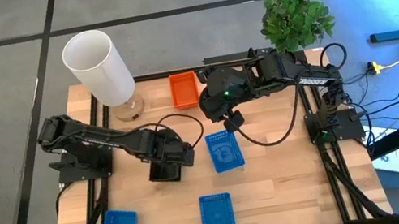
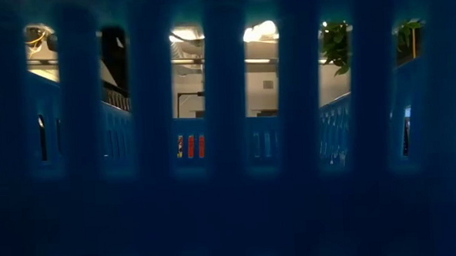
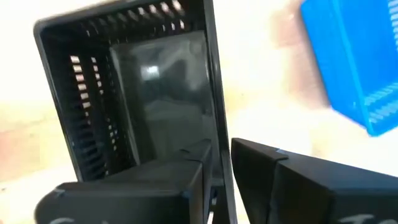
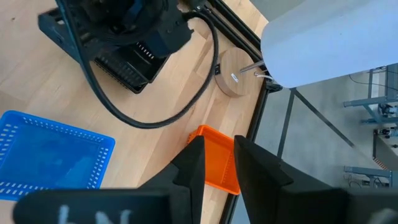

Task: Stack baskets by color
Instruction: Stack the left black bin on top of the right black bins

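Counting baskets: three blue (image 1: 225, 151), one orange (image 1: 184, 89), one black (image 1: 165, 170). Left gripper (image 3: 221, 165) straddles the black basket's wall mid-table; grip uncertain. Right gripper (image 4: 217, 163) above orange, jaws parted, empty.

low view dim behind a blurred blue basket (image 2: 232, 213); left wrist view overexposed, table (image 3: 267, 74) glaring white.

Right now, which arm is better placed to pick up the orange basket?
Right, probably. The right end effector hangs high above the orange basket, fingers apart, near the table's far edge. The left end effector is at the black basket, one finger on each side of its wall.
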Robot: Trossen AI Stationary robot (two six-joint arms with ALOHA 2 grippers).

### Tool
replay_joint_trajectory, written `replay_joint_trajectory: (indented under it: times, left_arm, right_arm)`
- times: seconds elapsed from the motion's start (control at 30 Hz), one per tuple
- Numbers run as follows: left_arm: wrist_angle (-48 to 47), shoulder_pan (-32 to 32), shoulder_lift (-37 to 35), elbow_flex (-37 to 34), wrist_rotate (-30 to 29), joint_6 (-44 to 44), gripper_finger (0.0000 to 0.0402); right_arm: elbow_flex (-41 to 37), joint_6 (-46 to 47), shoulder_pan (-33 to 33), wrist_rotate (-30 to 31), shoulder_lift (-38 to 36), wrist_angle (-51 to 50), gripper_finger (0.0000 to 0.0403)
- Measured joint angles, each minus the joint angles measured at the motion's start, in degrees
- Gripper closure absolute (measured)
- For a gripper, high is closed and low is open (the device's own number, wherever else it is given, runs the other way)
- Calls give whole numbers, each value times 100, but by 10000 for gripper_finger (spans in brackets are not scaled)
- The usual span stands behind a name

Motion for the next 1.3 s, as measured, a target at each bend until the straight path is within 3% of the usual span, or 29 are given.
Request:
replay_joint_trajectory:
  times: [0.17, 0.47, 0.73, 1.3]
  left_arm:
    - [21, -7, -186, 0, -212, 91, 345]
    - [514, -121, -326, 2, -534, 1036, 350]
    - [457, -137, -282, -2, -712, 1057, 397]
    - [-10, -83, 29, -9, -573, 1170, 401]
  right_arm:
    - [0, 7, 0, 0, -3, 0, 315]
    - [0, 15, -1, 0, -22, 0, 315]
    - [0, 17, -2, 2, -22, 0, 315]
    - [-2, 43, 0, 0, -22, -29, 315]
